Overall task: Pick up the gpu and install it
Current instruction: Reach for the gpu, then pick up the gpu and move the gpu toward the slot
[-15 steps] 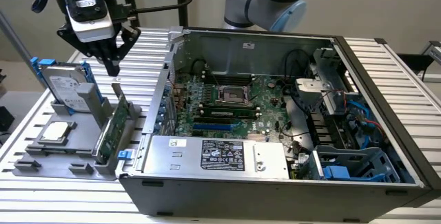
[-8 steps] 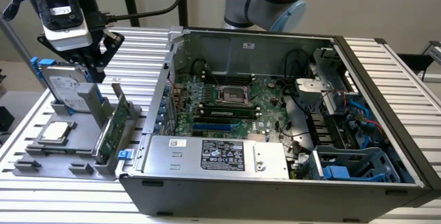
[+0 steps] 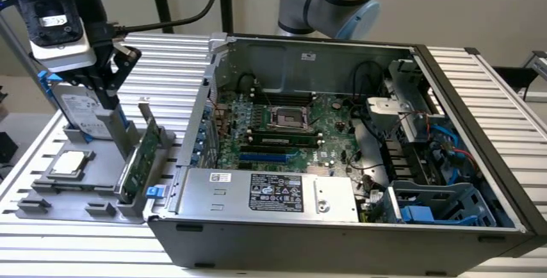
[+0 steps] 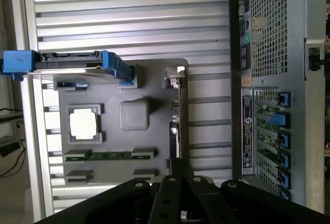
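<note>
Slatted table (image 3: 171, 54), grey tray (image 3: 53, 196), gpu (image 3: 139, 156) apparently upright

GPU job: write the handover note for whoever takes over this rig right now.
The claw is shut and empty, above the gray fixture tray.
The gpu stands on edge in its holder on that tray, close to the claw, not gripped.
The computer case lies open at the exterior view's right of the tray.
Done: nothing yet.
Left: gpu neither picked up nor installed.
</note>
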Tool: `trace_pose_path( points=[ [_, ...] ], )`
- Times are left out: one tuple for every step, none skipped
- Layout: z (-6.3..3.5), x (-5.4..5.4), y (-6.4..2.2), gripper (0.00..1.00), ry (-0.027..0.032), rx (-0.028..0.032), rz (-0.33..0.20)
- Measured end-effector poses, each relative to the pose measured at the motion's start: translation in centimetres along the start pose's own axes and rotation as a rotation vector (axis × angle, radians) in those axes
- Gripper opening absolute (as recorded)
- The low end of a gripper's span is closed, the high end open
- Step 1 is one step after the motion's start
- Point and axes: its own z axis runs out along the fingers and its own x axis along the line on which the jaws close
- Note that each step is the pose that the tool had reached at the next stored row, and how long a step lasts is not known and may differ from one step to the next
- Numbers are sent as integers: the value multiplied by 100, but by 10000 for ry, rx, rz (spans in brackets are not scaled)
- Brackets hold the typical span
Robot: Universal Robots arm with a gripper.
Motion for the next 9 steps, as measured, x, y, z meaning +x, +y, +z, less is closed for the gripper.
trace_pose_path(
  points=[
    [0,0,0,11,0,-1,0],
    [0,0,0,11,0,0,0],
    [0,0,0,11,0,-1,0],
    [0,0,0,11,0,-1,0],
    [0,0,0,11,0,-1,0],
    [0,0,0,11,0,-1,0],
    [0,0,0,11,0,0,0],
    [0,0,0,11,0,-1,0],
    [1,0,0,11,-1,-1,0]
  ],
)
